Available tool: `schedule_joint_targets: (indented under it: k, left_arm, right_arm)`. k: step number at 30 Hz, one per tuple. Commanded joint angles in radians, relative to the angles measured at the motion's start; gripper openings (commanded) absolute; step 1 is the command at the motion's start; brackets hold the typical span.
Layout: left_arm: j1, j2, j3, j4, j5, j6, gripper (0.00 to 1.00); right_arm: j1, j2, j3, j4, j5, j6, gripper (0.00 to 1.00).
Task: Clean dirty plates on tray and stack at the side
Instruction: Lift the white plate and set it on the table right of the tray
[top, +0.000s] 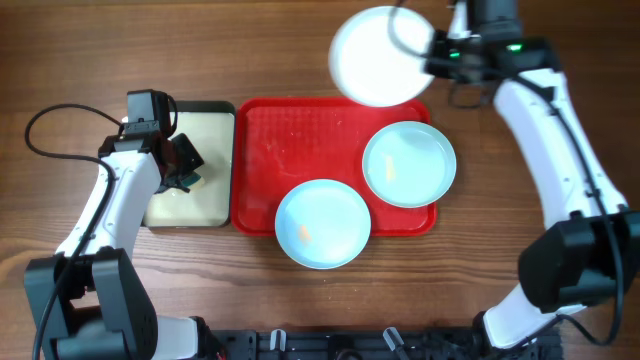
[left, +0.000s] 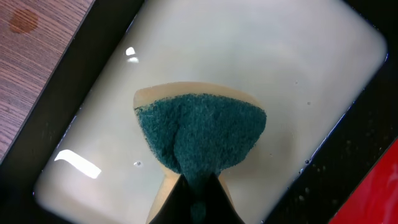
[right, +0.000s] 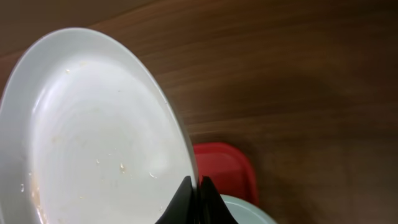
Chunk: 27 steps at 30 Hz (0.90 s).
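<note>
Cleaning is only beginning; nothing is stacked yet.
The right gripper (right: 194, 190) is pinching the flecked white plate (right: 93, 137) at upper centre, past the red tray (top: 280, 140), which is holding two aqua plates (top: 409, 164); the left gripper (left: 199, 186) is clamping a green sponge (left: 200, 134).

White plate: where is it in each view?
Overhead: white plate at the top, right of centre, rim in the right tool.
Left wrist: not in it.
Right wrist: the plate fills the left half, rim pinched at the bottom.
Shared landmark: the red tray, a corner showing in both wrist views.
</note>
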Motion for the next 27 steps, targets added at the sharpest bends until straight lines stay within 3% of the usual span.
schedule_joint_targets:
  k: [1, 11, 27]
  left_arm:
    - [-0.004, -0.003, -0.01, 0.011, -0.016, 0.008, 0.04]
    - [-0.004, -0.003, -0.01, 0.01, -0.016, 0.008, 0.04]
    - [-0.004, -0.003, -0.01, 0.003, -0.016, 0.008, 0.04]
  right_arm:
    - [-0.129, -0.002, 0.004, -0.024, -0.034, 0.043, 0.04]
    - [-0.447, -0.002, -0.117, -0.066, 0.068, 0.112, 0.04]
    - [-0.465, -0.001, -0.51, 0.251, 0.059, 0.143, 0.04]
